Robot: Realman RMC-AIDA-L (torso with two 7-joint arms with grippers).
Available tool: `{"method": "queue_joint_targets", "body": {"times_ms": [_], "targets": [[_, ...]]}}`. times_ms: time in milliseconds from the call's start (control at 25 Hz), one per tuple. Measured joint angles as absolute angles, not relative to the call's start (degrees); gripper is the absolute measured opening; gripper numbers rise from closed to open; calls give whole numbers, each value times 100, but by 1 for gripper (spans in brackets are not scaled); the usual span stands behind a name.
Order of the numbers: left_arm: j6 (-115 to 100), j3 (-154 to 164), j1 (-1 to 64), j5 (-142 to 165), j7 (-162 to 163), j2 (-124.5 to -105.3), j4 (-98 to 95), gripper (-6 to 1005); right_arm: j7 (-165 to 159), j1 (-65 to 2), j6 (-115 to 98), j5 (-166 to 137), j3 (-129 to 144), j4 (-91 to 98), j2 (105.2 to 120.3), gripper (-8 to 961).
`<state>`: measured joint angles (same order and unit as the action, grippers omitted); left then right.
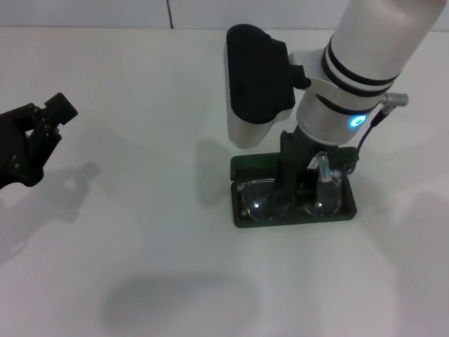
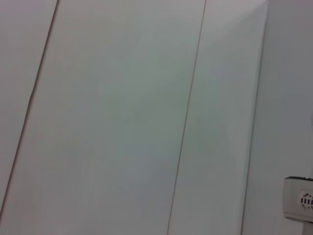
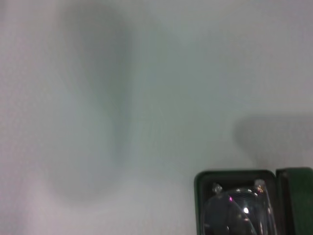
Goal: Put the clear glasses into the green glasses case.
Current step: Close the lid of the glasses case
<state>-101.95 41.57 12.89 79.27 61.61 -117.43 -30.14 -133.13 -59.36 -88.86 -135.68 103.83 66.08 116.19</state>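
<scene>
Right end effector down over open green glasses case on white surface, right of centre in head view. Clear glasses lie inside case, lenses up, glints on both lenses (right wrist view shows one end of glasses within case rim). Fingers dark, reaching into case around glasses middle; apart or clamped: cannot tell. Left end effector parked far left above surface, well apart from case; finger state cannot tell.

right gripper low, left gripper parked aside
</scene>
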Motion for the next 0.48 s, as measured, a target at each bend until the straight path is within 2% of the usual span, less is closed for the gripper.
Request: {"method": "queue_joint_targets", "body": {"times_ms": [480], "targets": [[-10191, 4157, 1297, 7957, 6161, -11753, -3014, 69, -12920, -5960, -8675, -13111, 10431, 6188, 11619, 205]]}}
